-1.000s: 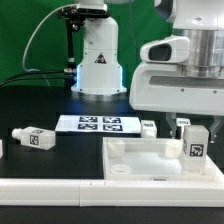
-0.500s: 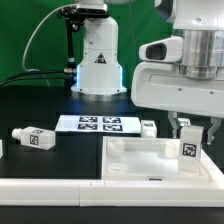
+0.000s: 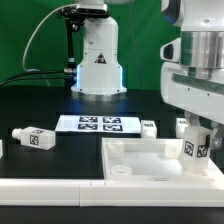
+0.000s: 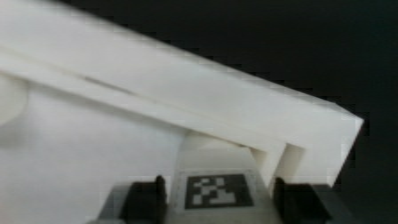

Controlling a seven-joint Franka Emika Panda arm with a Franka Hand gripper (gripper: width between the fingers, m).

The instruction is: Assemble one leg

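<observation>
The hand (image 3: 197,143) is clamped on the leg (image 3: 196,149), its two dark fingers (image 4: 150,192) pressing the tagged post from either side and holding it upright at the corner of the large white panel (image 3: 140,152) on the exterior view's right. Behind the panel, the marker board (image 3: 98,124) lies flat on the black bench (image 3: 40,100), with another leg (image 3: 147,128) just beside its end. A third leg (image 3: 33,138) lies on its side well apart, toward the exterior view's left.
</observation>
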